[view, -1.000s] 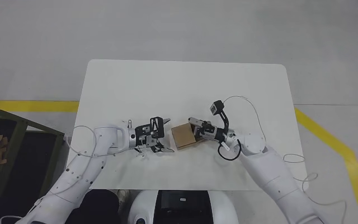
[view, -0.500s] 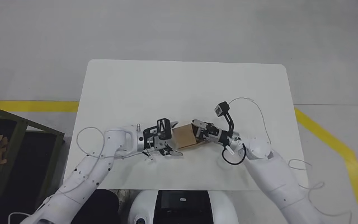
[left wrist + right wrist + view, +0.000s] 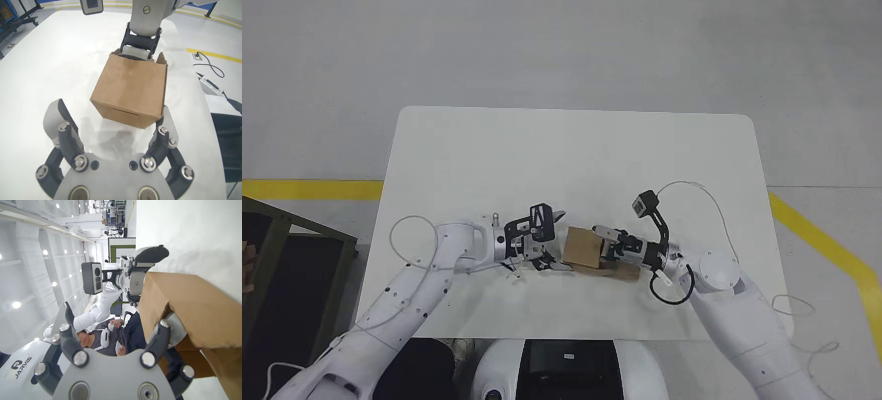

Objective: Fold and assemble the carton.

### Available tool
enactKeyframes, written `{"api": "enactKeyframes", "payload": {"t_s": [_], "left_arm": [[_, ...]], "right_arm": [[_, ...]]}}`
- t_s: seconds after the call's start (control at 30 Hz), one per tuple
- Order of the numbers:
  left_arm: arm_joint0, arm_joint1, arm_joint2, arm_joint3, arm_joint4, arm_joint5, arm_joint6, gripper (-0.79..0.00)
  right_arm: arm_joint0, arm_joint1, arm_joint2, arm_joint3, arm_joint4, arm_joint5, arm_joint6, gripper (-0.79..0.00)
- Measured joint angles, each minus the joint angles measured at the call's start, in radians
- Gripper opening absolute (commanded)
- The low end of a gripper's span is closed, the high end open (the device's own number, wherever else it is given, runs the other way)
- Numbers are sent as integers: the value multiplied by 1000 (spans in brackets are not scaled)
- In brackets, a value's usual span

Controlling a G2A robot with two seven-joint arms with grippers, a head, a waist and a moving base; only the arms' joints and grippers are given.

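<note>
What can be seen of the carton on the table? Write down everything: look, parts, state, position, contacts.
The carton is a plain brown cardboard box, squared up and lying on its side near the middle of the white table. The end facing the open left gripper is closed, with a slit across it; one finger sits at its corner. The far end is open, and one finger of the open right gripper is inside.

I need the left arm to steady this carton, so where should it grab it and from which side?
Probably take the carton by its closed end facing the left gripper, pinched across the two flat side walls, approached straight on. That end is square and lines up with its open fingers; the far end has loose flaps and the right gripper in it.
</note>
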Motion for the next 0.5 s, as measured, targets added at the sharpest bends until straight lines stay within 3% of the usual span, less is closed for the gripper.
{"api": "enactKeyframes", "payload": {"t_s": [0.5], "left_arm": [[-67,-16,61,39,114,-100,99,0]], "right_arm": [[33,-11,-38,35,6,-21,21,0]]}}
